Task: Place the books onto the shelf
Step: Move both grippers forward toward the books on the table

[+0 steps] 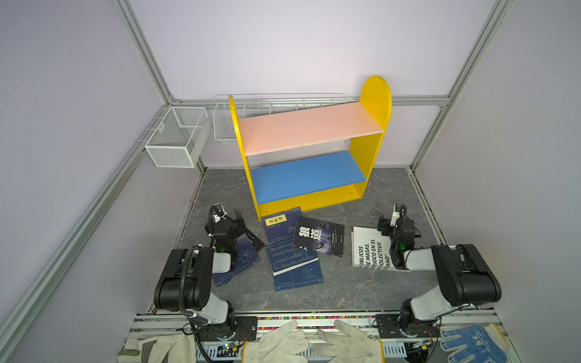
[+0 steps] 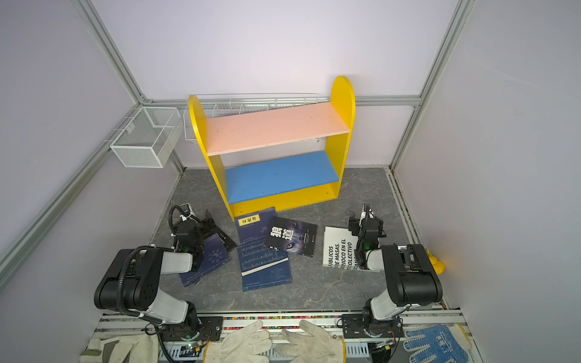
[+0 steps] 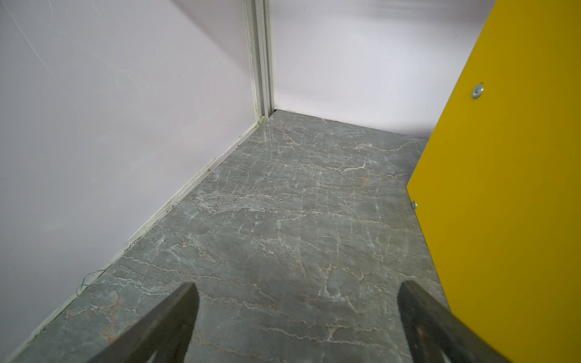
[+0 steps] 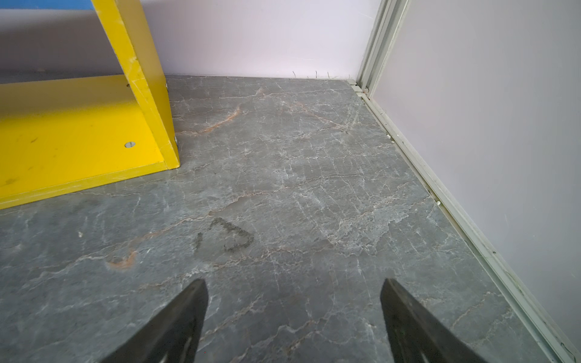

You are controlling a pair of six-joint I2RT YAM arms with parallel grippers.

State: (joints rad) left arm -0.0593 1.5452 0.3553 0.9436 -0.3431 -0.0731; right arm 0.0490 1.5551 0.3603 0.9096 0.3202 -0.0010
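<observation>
The shelf [image 1: 374,103] stands at the back in both top views, its pink and blue boards bare. In front of it the books lie flat on the grey floor: a navy one with a yellow label [image 1: 278,232], a black one [image 1: 317,235] overlapping it, more navy ones [image 1: 295,267], and a white one [image 1: 369,248] partly under my right arm. Another navy book [image 1: 245,257] lies under my left arm. My left gripper [image 1: 237,220] [image 3: 298,290] is open over bare floor beside the shelf's yellow side [image 3: 503,188]. My right gripper [image 1: 390,220] [image 4: 294,286] is open over bare floor near the shelf's corner [image 4: 78,135].
Two white wire baskets [image 1: 176,138] [image 1: 226,119] hang on the back-left walls. Pale walls and aluminium rails close in both sides. Work gloves [image 1: 283,342] and a blue dotted glove [image 1: 471,342] lie along the front edge by the arm bases.
</observation>
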